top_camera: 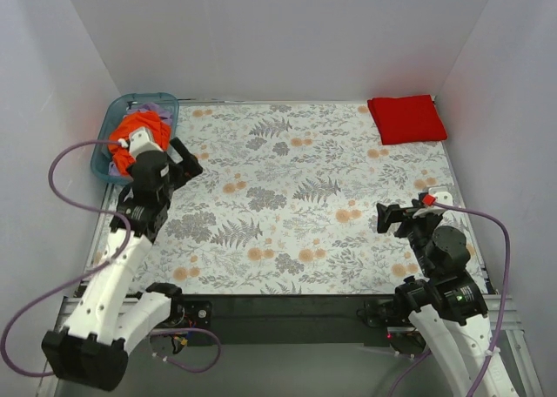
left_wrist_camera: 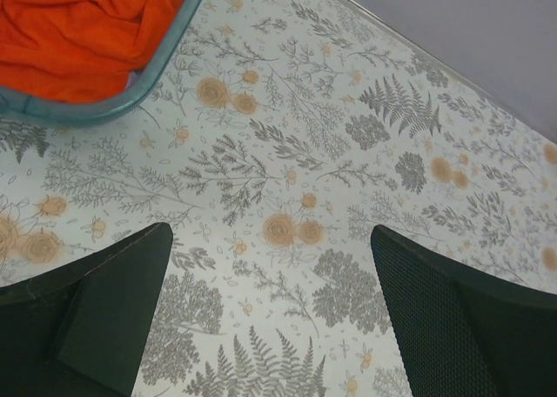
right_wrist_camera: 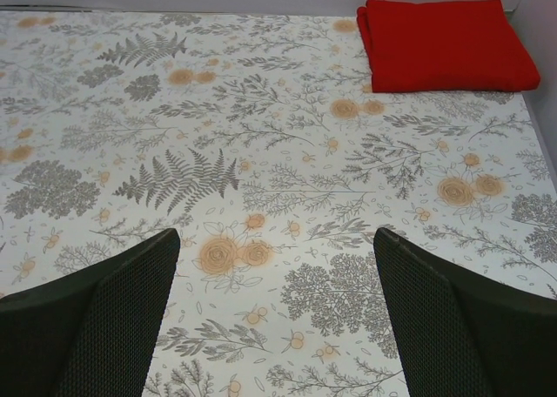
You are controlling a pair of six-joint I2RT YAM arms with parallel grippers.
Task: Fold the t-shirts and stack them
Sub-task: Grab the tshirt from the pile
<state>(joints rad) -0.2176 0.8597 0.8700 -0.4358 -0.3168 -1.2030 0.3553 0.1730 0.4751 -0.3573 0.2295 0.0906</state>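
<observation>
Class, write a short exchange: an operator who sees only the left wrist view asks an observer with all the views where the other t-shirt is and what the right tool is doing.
Operator: I see an orange shirt in a bin. Where is the other one?
Observer: The red shirt lies folded at the far right corner of the table.
Operator: Is the right tool holding anything?
Observer: No. The right tool is open and empty, above bare table.
</observation>
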